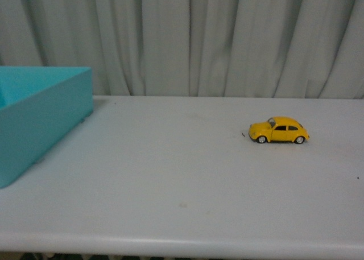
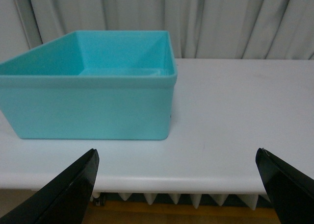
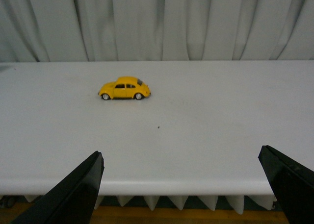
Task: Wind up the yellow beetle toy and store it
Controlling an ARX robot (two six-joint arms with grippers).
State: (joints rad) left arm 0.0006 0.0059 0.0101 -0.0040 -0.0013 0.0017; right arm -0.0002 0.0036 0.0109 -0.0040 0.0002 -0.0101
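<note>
Teal bin (image 1: 40, 123) at left edge, bare floor showing. Beetle (image 1: 278, 130) right of centre on table (image 1: 170, 180), well apart from the bin. Left gripper (image 2: 176, 152) and right gripper (image 3: 180, 152): jaws wide apart.

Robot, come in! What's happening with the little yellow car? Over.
Left gripper open, right gripper open. Yellow beetle toy upright on table, untouched. Nothing in the way.
</note>
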